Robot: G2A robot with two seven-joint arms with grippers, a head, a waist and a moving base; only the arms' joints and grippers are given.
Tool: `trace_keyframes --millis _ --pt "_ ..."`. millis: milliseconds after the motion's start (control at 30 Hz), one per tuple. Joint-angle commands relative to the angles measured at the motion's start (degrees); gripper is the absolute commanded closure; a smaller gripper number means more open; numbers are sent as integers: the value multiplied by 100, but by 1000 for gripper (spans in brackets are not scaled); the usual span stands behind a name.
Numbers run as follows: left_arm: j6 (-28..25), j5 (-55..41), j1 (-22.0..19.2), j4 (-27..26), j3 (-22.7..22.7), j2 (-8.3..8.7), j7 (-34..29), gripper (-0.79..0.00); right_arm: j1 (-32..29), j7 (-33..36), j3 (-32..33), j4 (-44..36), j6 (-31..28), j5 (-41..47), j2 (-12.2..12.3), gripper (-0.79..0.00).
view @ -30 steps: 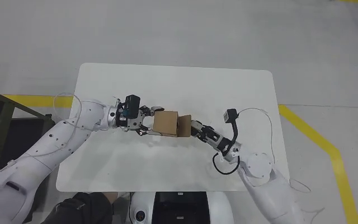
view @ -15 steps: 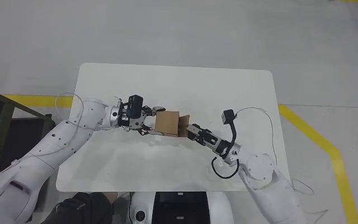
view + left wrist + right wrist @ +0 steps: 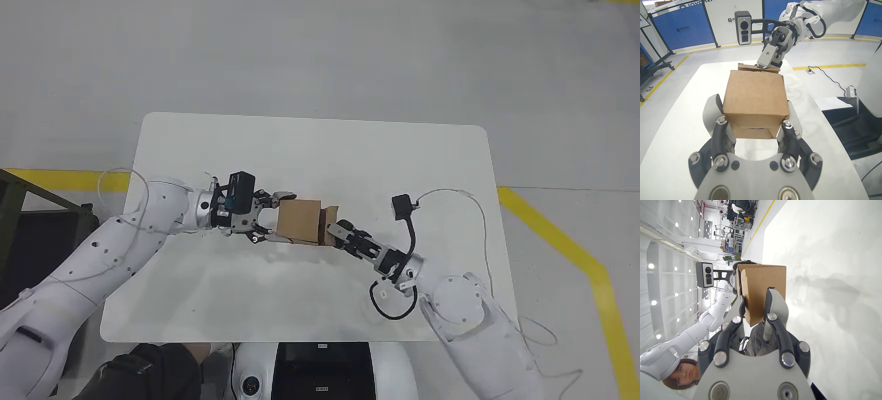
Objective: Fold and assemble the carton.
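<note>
Brown carton (image 3: 298, 220) is held above mid-table (image 3: 420, 160), left gripper (image 3: 755, 113) clamped across one end, right gripper (image 3: 755, 303) pinching the opposite end's flap and blocking that opening; since a second ago the right gripper edged closer, carton unmoved; inside hidden.

Table (image 3: 400, 160): white, rounded corners, mid-frame in the top view. Held above it: one brown carton (image 3: 298, 218), near centre.
</note>
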Motion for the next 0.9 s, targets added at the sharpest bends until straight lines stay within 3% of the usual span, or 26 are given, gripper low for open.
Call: trace_keyframes --millis 0,867 --pt "0 17 21 -15 -26 2 0 -419 3 -35 -18 -35 26 -74 0 -182" --pt "0 188 178 -54 -215 -48 49 -434 33 -412 -145 -159 261 -399 -18 -120"
